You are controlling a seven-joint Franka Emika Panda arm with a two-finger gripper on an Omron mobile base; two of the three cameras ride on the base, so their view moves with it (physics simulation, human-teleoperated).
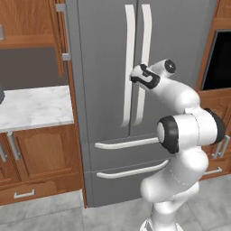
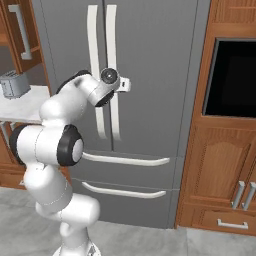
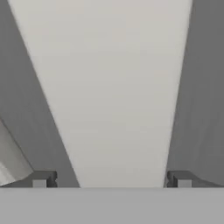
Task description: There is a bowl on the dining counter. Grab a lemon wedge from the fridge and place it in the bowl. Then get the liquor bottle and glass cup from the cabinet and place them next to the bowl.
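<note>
Grey metal takes up most of both base views: the fridge point(image 1: 108, 90) stands tall between reddish-brown wooden cabinetry, both French doors shut, with two long pale vertical handles side by side at the middle seam and two lower drawers, each with a pale horizontal handle. The white arm reaches forward to that seam, and its gripper point(image 1: 135, 76) sits right at the right door's handle point(image 1: 128, 63), about halfway up its length. In the hand view the handle point(image 3: 109, 96) runs as a broad pale band straight up between the two dark fingertips point(image 3: 41, 178), one on each side of it, with grey door showing to either side; the jaws stand wide and astride the handle, not pressed onto it as far as can be seen. From the right base view the wrist hides the contact itself, the hand point(image 2: 121, 85) lying over the same pair of handles. Left of the fridge a white marble surface point(image 1: 34, 108) tops wooden lower cabinets, and a small silver toaster point(image 2: 14, 83) stands on it near its back. Right of the fridge a dark built-in oven window point(image 2: 232, 80) is set into the wooden column.
</note>
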